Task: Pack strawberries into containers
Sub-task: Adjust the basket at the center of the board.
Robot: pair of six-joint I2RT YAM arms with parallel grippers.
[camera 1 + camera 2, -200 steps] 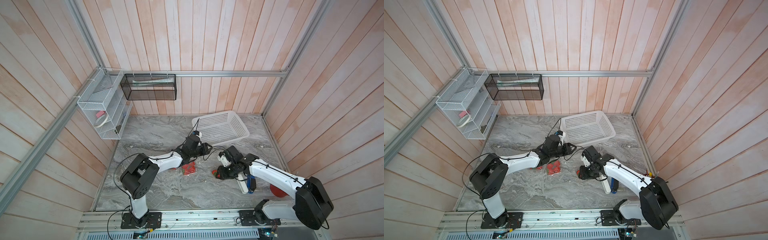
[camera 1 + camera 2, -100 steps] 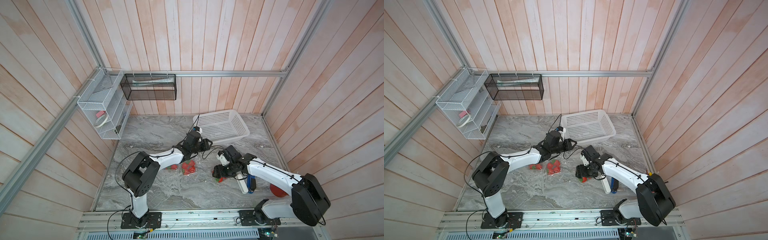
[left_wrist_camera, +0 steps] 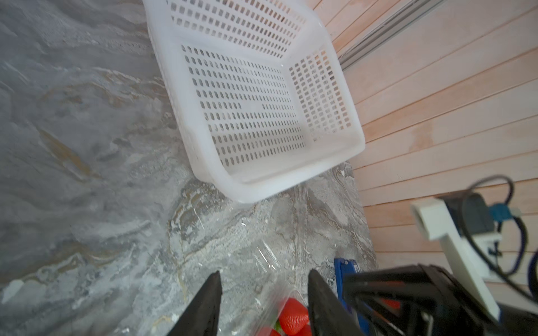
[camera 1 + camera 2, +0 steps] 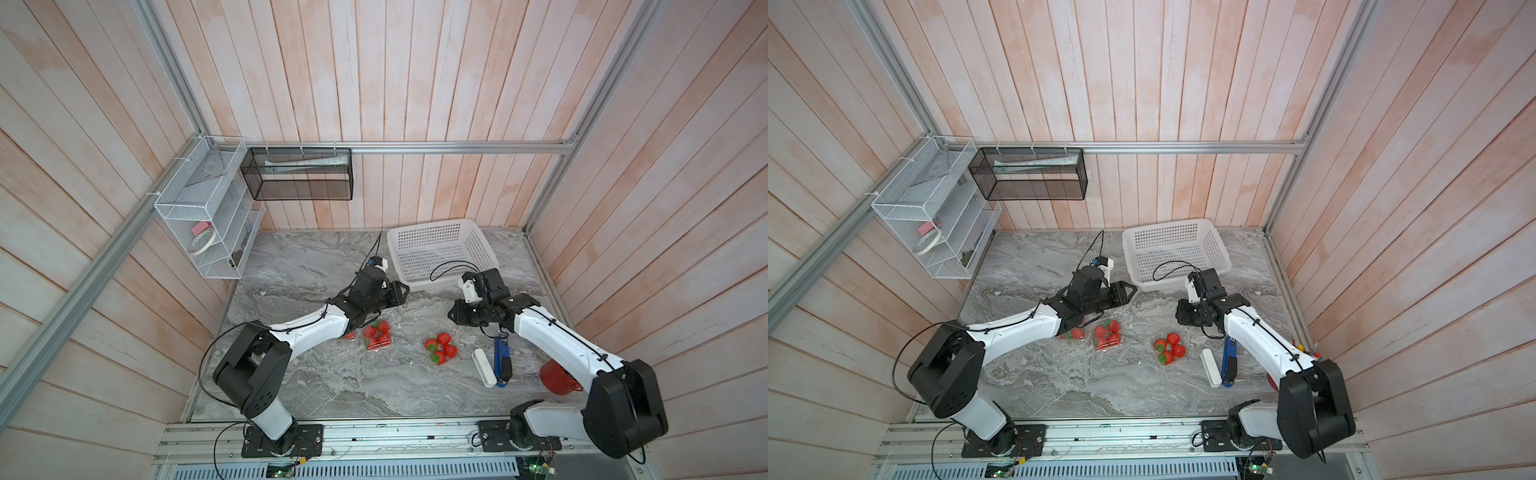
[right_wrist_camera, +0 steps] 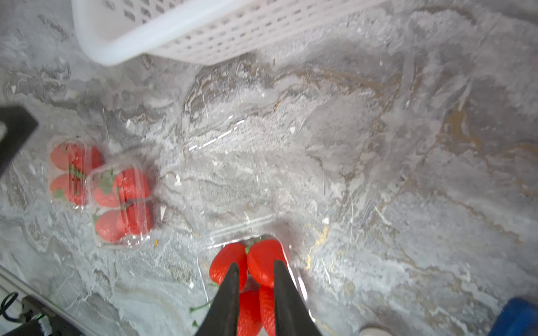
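Grey marble tabletop (image 4: pixel 311 374), pink plank walls (image 4: pixel 415 83) — left gripper (image 3: pixel 263 276) wide, right gripper (image 5: pixel 256 266) narrow

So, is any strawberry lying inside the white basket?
No, the white perforated basket holds nothing; its holed floor shows bare.

White shells, black joints: the left arm (image 4: pixel 311 332) and right arm (image 4: pixel 552 345) carry looped black cables (image 3: pixel 465 203), apparently with blue plugs (image 3: pixel 501 211).

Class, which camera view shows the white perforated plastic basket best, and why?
The left wrist view: the white perforated plastic basket is close, its inside plainly shown. Both top views show it nearly whole but small; the right wrist view catches only one corner.
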